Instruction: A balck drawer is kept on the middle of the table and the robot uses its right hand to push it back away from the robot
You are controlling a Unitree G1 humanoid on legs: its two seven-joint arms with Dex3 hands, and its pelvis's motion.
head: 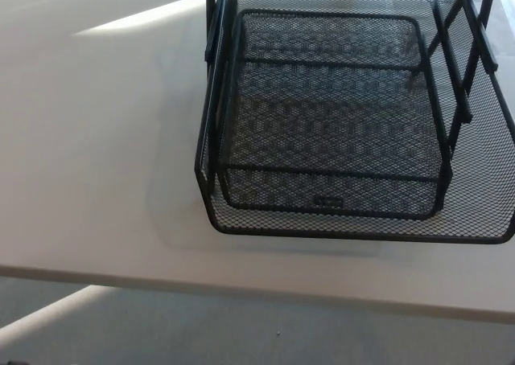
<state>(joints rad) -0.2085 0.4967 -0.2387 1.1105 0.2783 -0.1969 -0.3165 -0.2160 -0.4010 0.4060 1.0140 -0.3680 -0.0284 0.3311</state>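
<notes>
A black wire-mesh drawer (334,116) sits on the white table (96,156), filling the upper right of the head view. It looks like stacked mesh trays held by slanted side bars, with the lower tray's front rim (362,230) nearest the table's front edge. Its far part runs out of the picture at the top and right. Neither of my hands shows in this view.
The table's front edge (241,283) crosses the lower picture, with grey floor (201,333) below it. A bright band of light (137,21) lies across the table's far left. Bare tabletop stretches to the left of the drawer.
</notes>
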